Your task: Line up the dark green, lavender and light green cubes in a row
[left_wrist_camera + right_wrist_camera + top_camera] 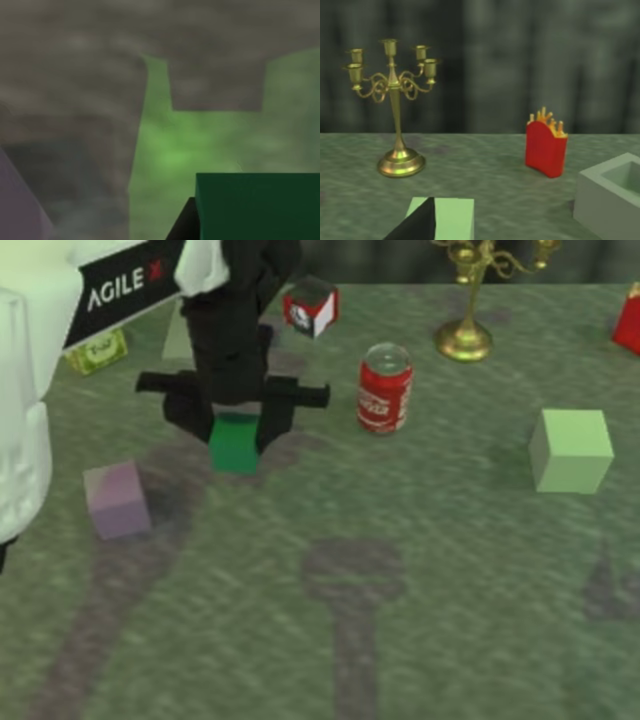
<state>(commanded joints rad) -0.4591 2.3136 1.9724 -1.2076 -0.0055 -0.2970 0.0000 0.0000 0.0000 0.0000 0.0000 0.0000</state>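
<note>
Three cubes, none in a row yet. Left tool is clenched on the dark green, gripped from above so I can carry it over the tabletop. Lavender sits near, to its left; light green cube rests well apart at right. Right arm is parked off the top view; I cannot tell its tool's state.

White letters reading "AGILE", followed by a red mark, stand on a black band on the left arm at the upper left of the top view. The red can bears white script, too blurred to read.
</note>
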